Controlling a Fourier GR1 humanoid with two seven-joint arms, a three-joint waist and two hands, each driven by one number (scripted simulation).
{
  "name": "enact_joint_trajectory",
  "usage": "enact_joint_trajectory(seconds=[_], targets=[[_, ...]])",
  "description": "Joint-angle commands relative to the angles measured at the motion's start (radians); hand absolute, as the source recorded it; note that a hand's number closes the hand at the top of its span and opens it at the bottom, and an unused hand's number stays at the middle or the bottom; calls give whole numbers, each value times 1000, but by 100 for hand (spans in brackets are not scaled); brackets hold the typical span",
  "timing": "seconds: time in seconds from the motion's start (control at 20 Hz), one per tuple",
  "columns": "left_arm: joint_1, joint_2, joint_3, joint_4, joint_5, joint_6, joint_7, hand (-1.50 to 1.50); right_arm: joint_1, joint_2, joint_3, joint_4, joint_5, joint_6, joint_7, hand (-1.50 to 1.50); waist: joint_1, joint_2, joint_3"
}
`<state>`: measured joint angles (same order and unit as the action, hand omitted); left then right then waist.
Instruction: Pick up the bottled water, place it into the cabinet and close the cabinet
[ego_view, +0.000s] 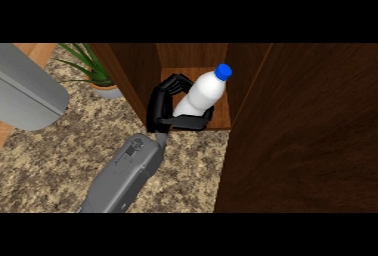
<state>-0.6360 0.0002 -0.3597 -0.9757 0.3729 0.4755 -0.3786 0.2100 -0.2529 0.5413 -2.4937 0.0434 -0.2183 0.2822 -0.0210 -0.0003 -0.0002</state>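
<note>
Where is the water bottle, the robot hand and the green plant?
water bottle (205, 92): head view, on its white body.
robot hand (162, 102): head view, on the black palm curled round the bottle.
green plant (88, 62): head view, on its leaves.

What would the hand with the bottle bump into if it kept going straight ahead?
Probably the cabinet's wooden back wall. The hand holding the water bottle points into the open cabinet, though depth is hard to judge.
</note>
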Motion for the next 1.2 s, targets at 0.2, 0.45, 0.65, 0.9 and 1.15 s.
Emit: enact_joint_trajectory(seconds=[0.2, 0.45, 0.65, 0.9, 1.15], targets=[[-185, 0, 21, 250, 151, 51, -34, 150, 83, -17, 24, -109, 7, 13, -13, -150, -19, 5, 0], [-243, 0, 71, 385, 183, 80, -92, 150, 115, -51, -46, -104, -57, 51, -59, -150, -20, 6, 0], [-308, 0, 73, 511, 174, 106, -143, 150, 136, -54, -41, -84, -64, 70, -86, -150, -29, 9, 0], [-341, 0, 62, 617, 164, 157, -191, 150, 116, -36, -65, -91, -82, 74, -80, -150, -35, 12, 0], [-416, 0, 119, 735, 173, 150, -235, 150, 115, -54, -86, -62, -101, 114, -114, -150, -48, 20, 0]])
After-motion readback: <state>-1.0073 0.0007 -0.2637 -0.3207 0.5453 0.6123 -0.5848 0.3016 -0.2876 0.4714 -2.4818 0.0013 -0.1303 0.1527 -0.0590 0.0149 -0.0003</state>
